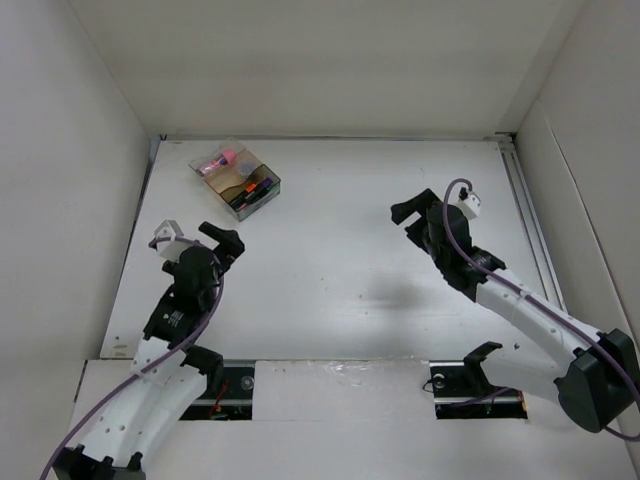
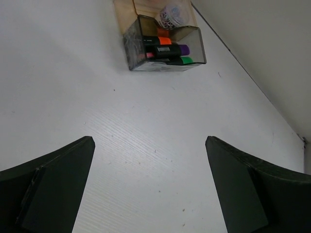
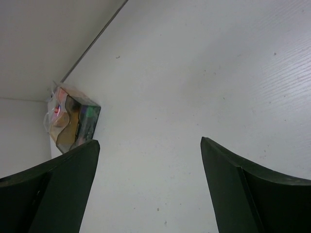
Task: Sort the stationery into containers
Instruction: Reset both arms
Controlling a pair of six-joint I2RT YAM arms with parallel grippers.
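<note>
The clear square box [image 1: 235, 180] stands at the far left of the table, tan inside, split by a divider. Its near compartment holds the black highlighters with orange [image 2: 164, 41], purple [image 2: 183, 49] and green [image 2: 186, 60] ends. The far compartment holds the pink-topped bottle [image 1: 225, 157]. The pens are not clearly visible. My left gripper [image 1: 225, 238] is open and empty, well short of the box [image 2: 165, 46]. My right gripper [image 1: 408, 214] is open and empty at mid-right, with the box [image 3: 73, 121] far off to its left.
White walls close the table on the left, back and right. A rail [image 1: 530, 215] runs along the right edge. The arm bases sit at the near edge [image 1: 330, 385].
</note>
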